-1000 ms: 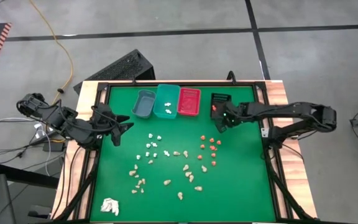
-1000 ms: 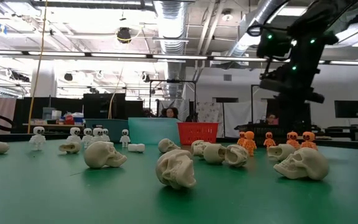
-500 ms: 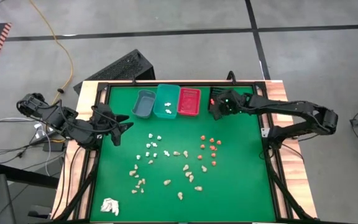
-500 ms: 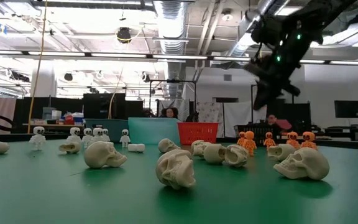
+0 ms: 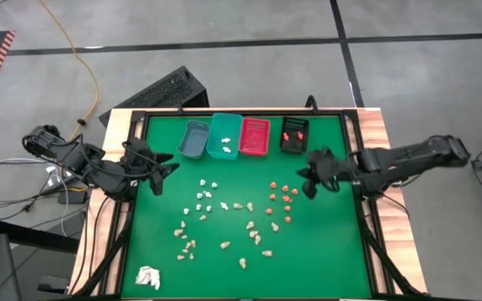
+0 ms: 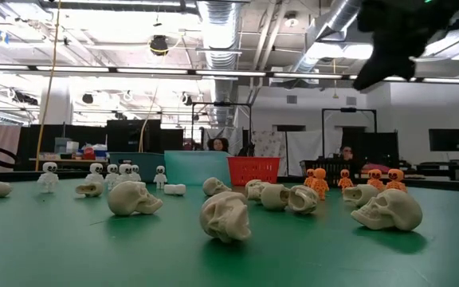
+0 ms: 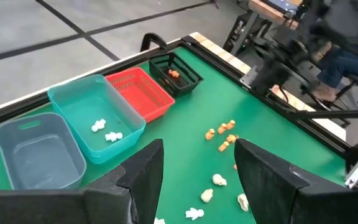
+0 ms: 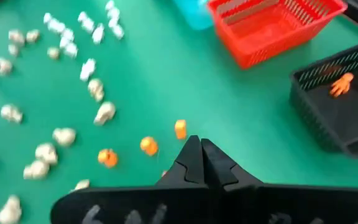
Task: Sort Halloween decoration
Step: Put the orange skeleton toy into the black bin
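Note:
The decoration lies loose on the green mat: white skeletons (image 5: 205, 196), tan skulls (image 5: 252, 230) and orange figures (image 5: 282, 199). Two white skeletons lie in the teal bin (image 5: 224, 135), and orange figures (image 8: 340, 83) lie in the black bin (image 5: 294, 134). My right gripper (image 5: 308, 180) is shut and empty. It hangs above the mat just right of the orange figures (image 8: 148, 146). My left gripper (image 5: 162, 167) is open and empty at the mat's left edge; its fingers (image 7: 145, 171) frame bare mat and a few small pieces.
A grey bin (image 5: 193, 140) and a red bin (image 5: 254, 136) stand in the far row beside the teal and black ones. A white papery wad (image 5: 147, 278) lies at the near left corner. A black frame (image 5: 360, 167) borders the mat.
My right gripper went toward the far edge, over the black bin. It then drew back toward the near and right edges. It now hangs beside the orange figures on the mat. My left arm has kept still.

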You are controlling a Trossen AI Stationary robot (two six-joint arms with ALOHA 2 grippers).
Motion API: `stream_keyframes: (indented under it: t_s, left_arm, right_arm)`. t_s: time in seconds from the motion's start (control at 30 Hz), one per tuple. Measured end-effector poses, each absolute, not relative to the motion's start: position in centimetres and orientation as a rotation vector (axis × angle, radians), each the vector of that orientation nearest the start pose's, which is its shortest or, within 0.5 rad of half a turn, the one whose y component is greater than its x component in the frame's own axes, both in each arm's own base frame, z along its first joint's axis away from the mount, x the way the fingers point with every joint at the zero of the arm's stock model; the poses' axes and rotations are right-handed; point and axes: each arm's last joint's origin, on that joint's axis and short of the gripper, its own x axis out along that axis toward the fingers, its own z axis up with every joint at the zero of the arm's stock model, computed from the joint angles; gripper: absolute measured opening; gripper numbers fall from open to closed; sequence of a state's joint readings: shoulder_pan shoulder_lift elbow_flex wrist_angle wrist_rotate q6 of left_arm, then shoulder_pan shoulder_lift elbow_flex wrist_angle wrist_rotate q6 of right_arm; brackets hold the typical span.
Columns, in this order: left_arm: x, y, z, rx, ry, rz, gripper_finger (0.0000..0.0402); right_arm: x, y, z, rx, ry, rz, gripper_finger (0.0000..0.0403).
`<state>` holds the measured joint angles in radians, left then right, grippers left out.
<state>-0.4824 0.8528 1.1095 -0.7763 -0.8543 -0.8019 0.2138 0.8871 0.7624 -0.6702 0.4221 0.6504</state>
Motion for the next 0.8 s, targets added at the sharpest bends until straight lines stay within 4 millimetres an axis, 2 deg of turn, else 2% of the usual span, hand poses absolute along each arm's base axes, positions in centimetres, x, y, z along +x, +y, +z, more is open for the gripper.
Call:
stream_keyframes:
  t_s: [0.13,0.27,0.4,0.5,0.6,0.8]
  left_arm:
    - [13.7,-4.7,38.0,-0.435,0.231,0.506,0.0187]
    - [13.7,-4.7,38.0,-0.434,0.228,0.509,0.0187]
    - [13.7,-4.7,38.0,-0.435,0.227,0.506,0.0187]
    - [13.8,-4.7,38.1,-0.419,0.234,0.494,0.0187]
    - [13.8,-4.7,38.0,-0.424,0.239,0.49,0.0187]
    - [14.0,-4.3,38.0,-0.452,0.246,0.491,0.0187]
  right_arm:
    - [16.7,4.9,26.0,0.311,0.625,-0.489,0.0049]
    - [16.5,6.5,22.9,0.314,0.571,-0.603,0.0118]
    - [16.1,6.9,19.9,0.355,0.58,-0.649,0.0188]
    - [16.1,6.9,18.4,0.378,0.575,-0.655,0.0225]
    - [16.2,6.9,17.5,0.365,0.568,-0.624,0.024]
    - [16.0,6.4,15.7,0.379,0.541,-0.626,0.0234]
